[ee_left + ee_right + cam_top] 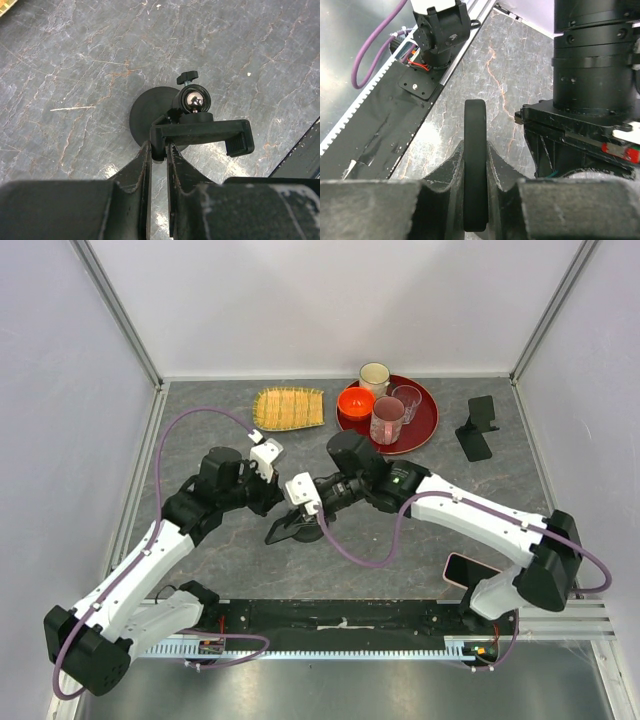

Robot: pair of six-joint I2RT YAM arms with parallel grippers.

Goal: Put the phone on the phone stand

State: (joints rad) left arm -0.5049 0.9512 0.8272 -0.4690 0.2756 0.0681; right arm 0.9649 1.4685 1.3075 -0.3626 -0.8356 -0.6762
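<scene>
The phone stand stands mid-table between both arms, its round disc base under a shiny ball joint and a holder plate. My left gripper is shut on the left end of that plate. Seen edge-on in the right wrist view, the holder plate sits pinched in my shut right gripper. From above, the left gripper and right gripper meet over the stand. The phone, pink-edged, lies flat at the near right, partly hidden by the right arm.
At the back sit a woven yellow mat and a red tray with an orange bowl, a mug and glasses. A black angled holder stands at the back right. A black rail runs along the near edge.
</scene>
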